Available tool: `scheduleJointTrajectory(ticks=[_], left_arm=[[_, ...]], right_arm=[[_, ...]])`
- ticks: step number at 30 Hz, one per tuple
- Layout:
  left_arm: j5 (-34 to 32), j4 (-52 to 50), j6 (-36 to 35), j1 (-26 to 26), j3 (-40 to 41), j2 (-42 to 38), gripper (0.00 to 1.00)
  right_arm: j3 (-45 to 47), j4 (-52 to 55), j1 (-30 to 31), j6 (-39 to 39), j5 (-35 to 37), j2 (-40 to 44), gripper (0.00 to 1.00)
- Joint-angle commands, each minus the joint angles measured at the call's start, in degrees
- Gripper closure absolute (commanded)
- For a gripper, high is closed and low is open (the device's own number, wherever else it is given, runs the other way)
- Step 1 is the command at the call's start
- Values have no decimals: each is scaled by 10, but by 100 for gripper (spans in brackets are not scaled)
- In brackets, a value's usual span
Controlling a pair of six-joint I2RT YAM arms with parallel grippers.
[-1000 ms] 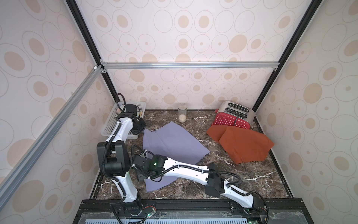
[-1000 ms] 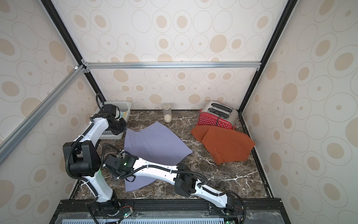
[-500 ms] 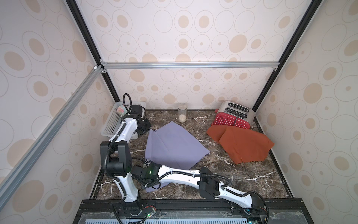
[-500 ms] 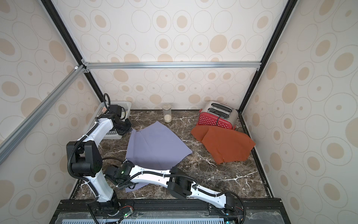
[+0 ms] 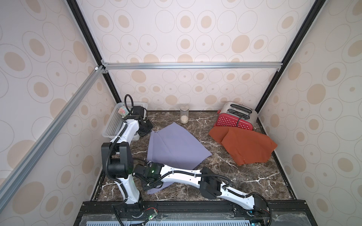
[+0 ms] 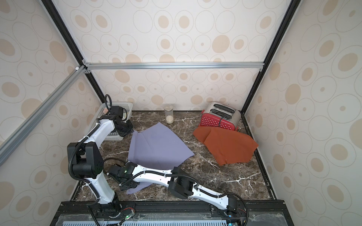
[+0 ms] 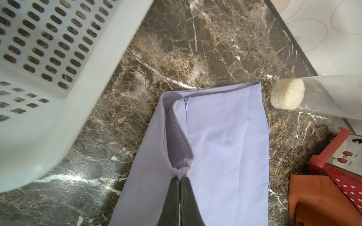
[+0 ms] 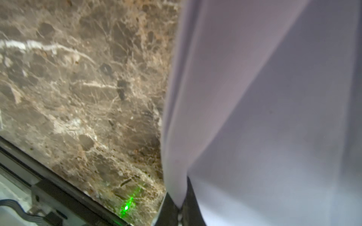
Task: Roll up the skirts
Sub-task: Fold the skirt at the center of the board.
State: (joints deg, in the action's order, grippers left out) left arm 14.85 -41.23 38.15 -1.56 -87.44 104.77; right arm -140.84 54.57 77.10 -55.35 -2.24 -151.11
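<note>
Both hands pinching the purple skirt, getting ready to roll.
L hand is squeezing shut on the waist corner by the basket; R hand is squeezing the near edge, low on the worktop. Should be pulling it flat & moving both together, so the roll isn't going crooked. The orange skirt is lying by the toaster.
</note>
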Motion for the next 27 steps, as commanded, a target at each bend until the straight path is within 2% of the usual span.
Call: scheduleJointTrajectory(ticks=[1, 6, 10, 14, 18, 20, 23, 27], left_arm=[[-14, -12, -4, -4, -4, -8, 100], [-23, -10, 9, -4, 11, -39, 100], [-11, 9, 35, -3, 44, -84, 100], [-10, 3, 45, -4, 73, -137, 100], [-38, 2, 59, -4, 106, -212, 100], [-42, 5, 67, -4, 103, -232, 100], [-35, 6, 79, 3, 69, -221, 100], [-41, -8, 87, 34, -12, -151, 100]], right_arm=[[74, -37, 1, 41, -24, 55, 97], [261, -151, 0, 137, -95, 209, 99], [389, -182, -9, 188, -134, 311, 100], [469, -192, -6, 216, -184, 379, 100], [521, -226, -5, 216, -235, 433, 100], [543, -245, -11, 211, -239, 459, 100], [565, -251, -45, 205, -251, 488, 100], [606, -256, -110, 205, -265, 524, 100]])
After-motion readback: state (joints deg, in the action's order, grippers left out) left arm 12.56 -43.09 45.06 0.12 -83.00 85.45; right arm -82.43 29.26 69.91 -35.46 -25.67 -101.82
